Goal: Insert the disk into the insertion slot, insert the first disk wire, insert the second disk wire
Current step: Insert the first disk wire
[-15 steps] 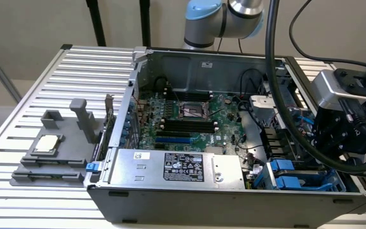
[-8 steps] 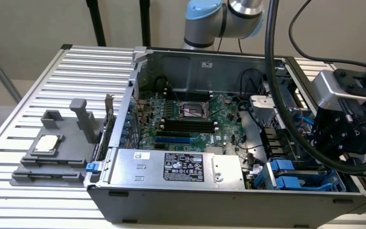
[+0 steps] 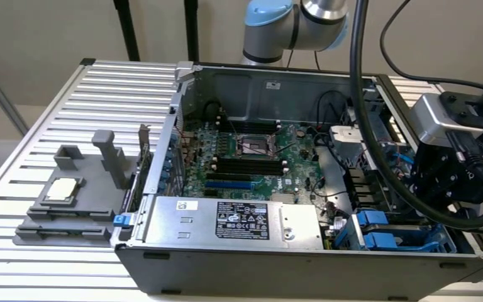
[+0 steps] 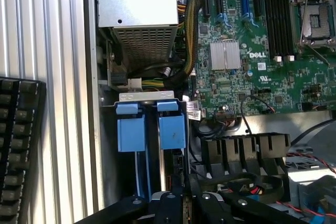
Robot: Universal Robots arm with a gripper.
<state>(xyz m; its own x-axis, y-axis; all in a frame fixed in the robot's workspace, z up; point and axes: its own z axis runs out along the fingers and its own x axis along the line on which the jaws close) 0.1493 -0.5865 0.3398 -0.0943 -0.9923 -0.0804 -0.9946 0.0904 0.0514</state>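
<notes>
- My hand (image 4: 178,205) hangs right over the insertion slot (image 4: 147,96), the grey-blue cage in the corner of the open case, beside the motherboard (image 4: 262,51).
- Fingers are nearly closed, with a slim gap left, and I can't make out anything pinched between them.
- The disk (image 4: 171,132): I judge it is that bright blue frame end standing in the cage just below my fingertips, edge-on to me. Its labelled face is hidden, so I can't tell how deep it sits.
- A second blue tab (image 4: 130,132) stands just beside it in the neighbouring bay.
- How it should handle, by my reckoning: dense and heavy for its bulk, fully rigid, with smooth metal flanks that could slide in a light pinch.
- It is fragile too, so no knocks and no twisting in the rails.
- Best hold, I'd say, is across the blue frame or the narrow long edges, never on the flat faces.
- Black cables (image 4: 247,179) coil near the cage. I can't tell which ones are the disk wires.
- Those will be limp along their length, so the stiff plug end is the place to take hold.
</notes>
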